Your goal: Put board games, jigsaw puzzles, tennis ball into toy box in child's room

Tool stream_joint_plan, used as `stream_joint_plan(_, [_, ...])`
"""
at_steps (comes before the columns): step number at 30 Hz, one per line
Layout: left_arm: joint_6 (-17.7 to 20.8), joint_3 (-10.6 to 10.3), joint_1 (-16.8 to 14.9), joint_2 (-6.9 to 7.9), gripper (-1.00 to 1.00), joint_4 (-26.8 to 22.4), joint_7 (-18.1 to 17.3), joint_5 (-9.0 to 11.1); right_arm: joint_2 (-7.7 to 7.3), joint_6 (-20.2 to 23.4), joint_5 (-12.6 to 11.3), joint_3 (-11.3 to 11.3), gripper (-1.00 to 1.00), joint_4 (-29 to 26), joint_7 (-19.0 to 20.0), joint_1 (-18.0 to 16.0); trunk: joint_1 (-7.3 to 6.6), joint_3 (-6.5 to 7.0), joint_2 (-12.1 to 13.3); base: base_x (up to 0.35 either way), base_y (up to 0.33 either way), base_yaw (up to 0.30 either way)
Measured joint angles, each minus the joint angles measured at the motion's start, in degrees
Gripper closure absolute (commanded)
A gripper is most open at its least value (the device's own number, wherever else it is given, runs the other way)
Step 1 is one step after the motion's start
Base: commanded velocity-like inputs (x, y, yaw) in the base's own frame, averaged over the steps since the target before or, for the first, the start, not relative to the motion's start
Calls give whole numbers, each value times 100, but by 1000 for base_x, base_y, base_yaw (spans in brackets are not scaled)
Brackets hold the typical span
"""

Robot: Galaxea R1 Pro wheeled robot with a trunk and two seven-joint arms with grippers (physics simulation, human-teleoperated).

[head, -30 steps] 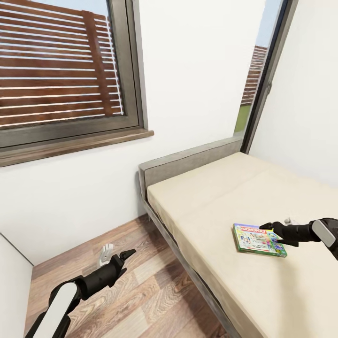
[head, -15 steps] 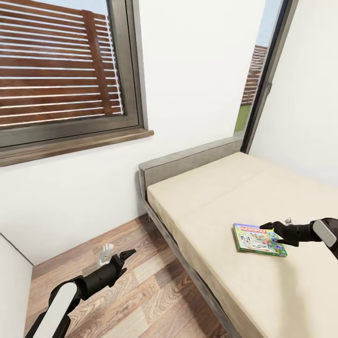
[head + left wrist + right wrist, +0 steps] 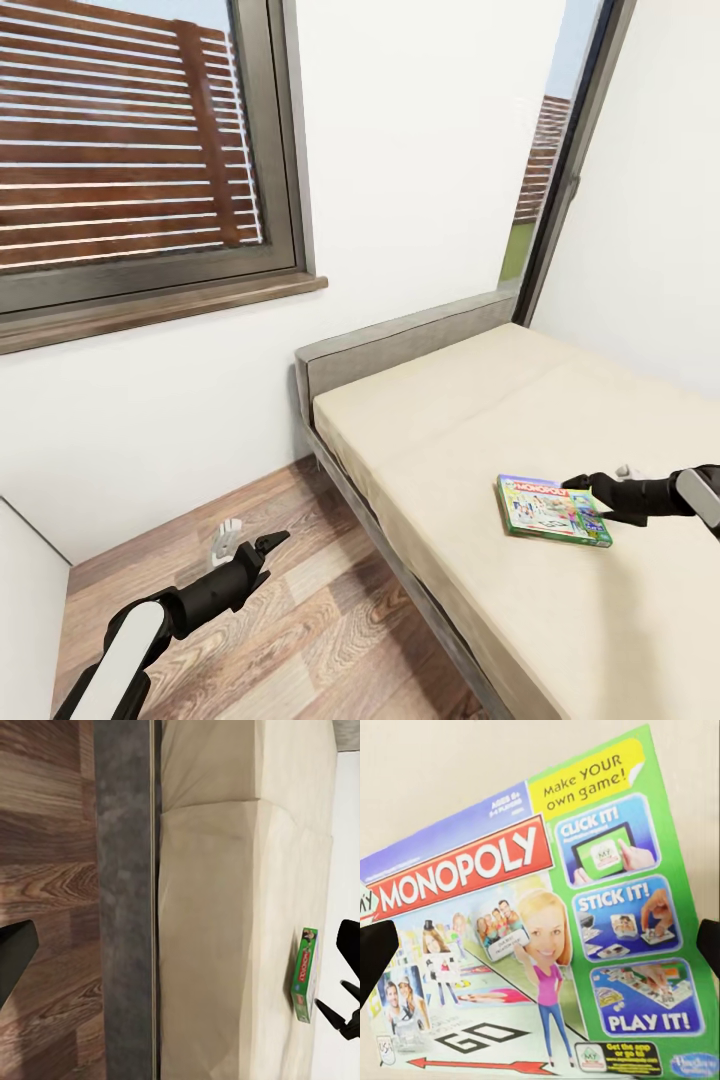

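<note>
One board game (image 3: 552, 509), a green-edged Monopoly box with a white face, lies flat on the cream mattress of the bed (image 3: 460, 430). My right gripper (image 3: 588, 498) hovers open over the box's right part, fingers spread, not holding it. In the right wrist view the board game (image 3: 540, 915) shows large and close, with a black fingertip (image 3: 375, 952) at each side of the picture. My left gripper (image 3: 266, 556) hangs open over the wood floor, left of the bed. In the left wrist view the board game (image 3: 304, 975) shows edge-on on the mattress.
The bed's grey frame and headboard (image 3: 400, 345) run along the wood-plank floor (image 3: 300, 620). A small white part of my left arm shows against the floor near the wall. A white panel (image 3: 25, 620) borders the floor at the left. Windows sit in the walls behind.
My right gripper has drawn back slightly to the right over the board game. The box and the left arm have not moved.
</note>
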Motion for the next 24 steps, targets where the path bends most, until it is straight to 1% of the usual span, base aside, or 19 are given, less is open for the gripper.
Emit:
stream_joint_plan(7, [0, 0, 0, 0, -100, 0, 0, -8, -57, 8, -3, -5, -100, -7, 18, -5, 0, 0, 0, 0, 0, 0])
stream_joint_plan(9, [0, 0, 0, 0, -100, 0, 0, -10, -105, 21, -5, -7, -100, -20, 27, -7, 0, 0, 0, 0, 0, 0])
stream_joint_plan(20, [0, 0, 0, 0, -100, 0, 0, -13, -238, 62, -28, -11, -100, -54, 59, -10, 0, 0, 0, 0, 0, 0])
stream_joint_plan(23, [0, 0, 0, 0, -100, 0, 0, -14, -272, 72, -27, -10, -100, -86, 164, -5, 0, 0, 0, 0, 0, 0])
stream_joint_plan(24, [0, 0, 0, 0, -100, 0, 0, -14, -290, 79, -26, -9, -100, -109, 252, -1, 0, 0, 0, 0, 0, 0])
